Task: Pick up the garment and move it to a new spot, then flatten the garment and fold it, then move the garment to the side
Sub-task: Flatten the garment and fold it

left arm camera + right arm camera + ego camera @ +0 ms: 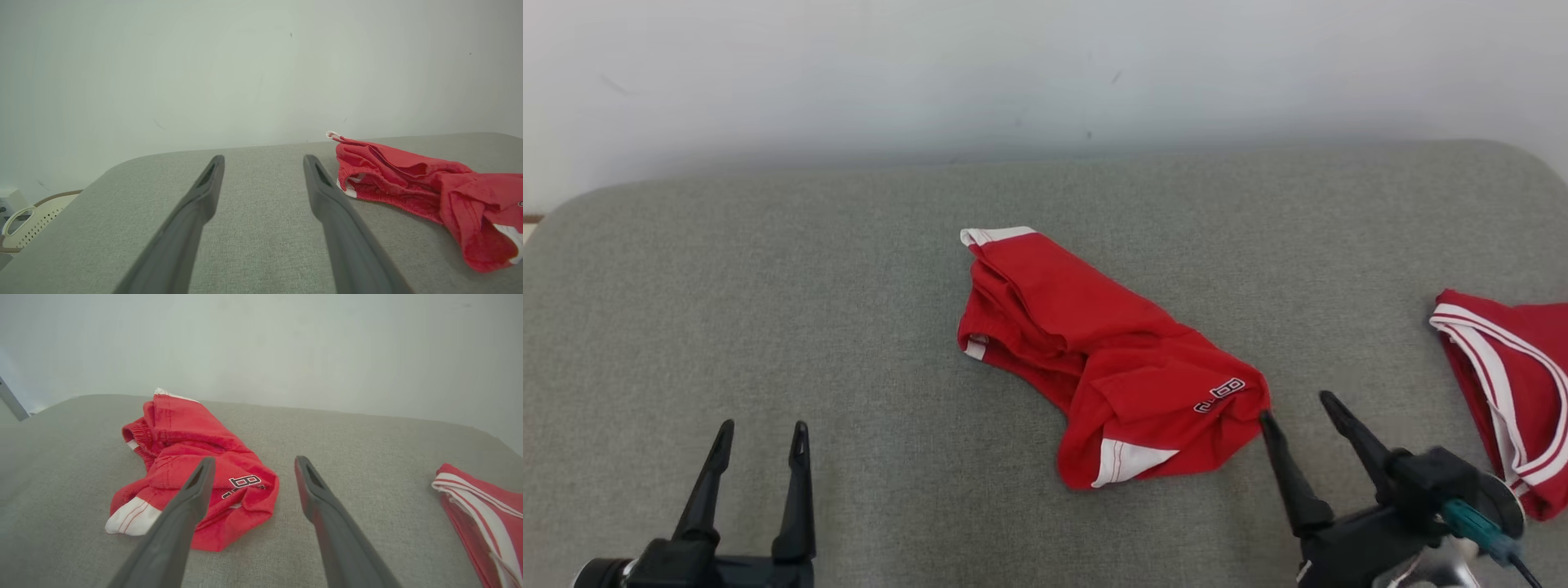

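Garment (1094, 359) (408, 183) (184, 433): red shorts-like cloth, crumpled in a loose heap, lying near the middle of the desk, a little toward the robot's right and held by nothing.
Trim: white bands with thin red stitching at its far corner, at its left edge and at its near hem.
Print (1219, 395) (245, 482): white-outlined characters on the near right fold. One figure reads like an 8, and the rest is too creased to read.
Brand: no maker's name can be made out.
Right pincer (1296, 407) (254, 461): jaws spread wide and holding nothing. It sits raised over the desk, and its left fingertip is just beside the garment's near right edge. I cannot tell whether it touches.
Teal plug (1474, 523): on the right pincer's body, with a dark cable.
Left pincer (763, 429) (263, 161): jaws spread wide, empty, over bare desk and well apart from the garment to its right.
Desk (768, 269) (261, 228) (367, 457): grey woven cover with rounded far corners.
Second garment (1511, 384) (478, 506): red with white stripes along its border, at the desk's right edge, apart from the first.
Wall (1045, 73): pale, with a few small dark marks.
Basket (32, 220): pale and perforated, beyond the desk's left side.
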Available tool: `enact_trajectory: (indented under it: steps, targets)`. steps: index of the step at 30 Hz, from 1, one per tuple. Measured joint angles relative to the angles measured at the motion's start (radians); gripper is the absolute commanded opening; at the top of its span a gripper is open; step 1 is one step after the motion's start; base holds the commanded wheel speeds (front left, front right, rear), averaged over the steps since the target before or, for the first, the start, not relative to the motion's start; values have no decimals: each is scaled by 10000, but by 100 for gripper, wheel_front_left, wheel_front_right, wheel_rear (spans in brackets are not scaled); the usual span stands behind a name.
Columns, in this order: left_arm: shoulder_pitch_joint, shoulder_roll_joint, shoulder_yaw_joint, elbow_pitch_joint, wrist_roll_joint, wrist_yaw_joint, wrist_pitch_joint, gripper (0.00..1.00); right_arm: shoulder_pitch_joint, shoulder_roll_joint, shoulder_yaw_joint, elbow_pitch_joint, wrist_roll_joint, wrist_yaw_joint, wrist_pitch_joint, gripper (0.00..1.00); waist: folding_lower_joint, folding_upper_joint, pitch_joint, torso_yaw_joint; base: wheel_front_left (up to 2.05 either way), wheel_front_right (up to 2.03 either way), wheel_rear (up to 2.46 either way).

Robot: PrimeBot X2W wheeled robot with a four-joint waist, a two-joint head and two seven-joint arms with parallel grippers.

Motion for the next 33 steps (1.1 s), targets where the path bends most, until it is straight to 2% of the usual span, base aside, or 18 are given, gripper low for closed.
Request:
enact_trajectory:
  steps: [7,12,17,23,24,26,33]
  targets:
    - [-361,-295,-253,-8,159,-84,0,100,-1406,-1152,1919,798,420,0,777,100,0,1,483,329,0,0,0]
    - [-548,-474,-303,52,186,-174,0,100,-2398,-1732,3047,1281,642,0,1005,100,1,2,807,628,0,0,0]
    - [-763,-619,-343,81,293,-268,0,100,-3186,-2230,3992,1622,966,0,1285,100,1,2,1117,884,0,0,0]
    - [-890,-813,-376,128,422,-357,0,100,-3825,-2543,4621,1910,1296,0,1580,100,1,1,1405,1091,0,0,0]
    - [-900,-849,-380,148,439,-414,0,100,-3900,-2560,4656,1985,1333,0,1609,47,2,2,1432,1117,0,0,0]
    - [-929,-895,-376,171,447,-428,0,100,-4045,-2587,4696,2123,1363,0,1668,0,1,1,1471,1159,0,0,0]
    - [-962,-997,-255,176,537,-512,0,100,-4144,-2604,4362,2127,1486,0,1659,0,1,1,1533,1147,0,0,0]
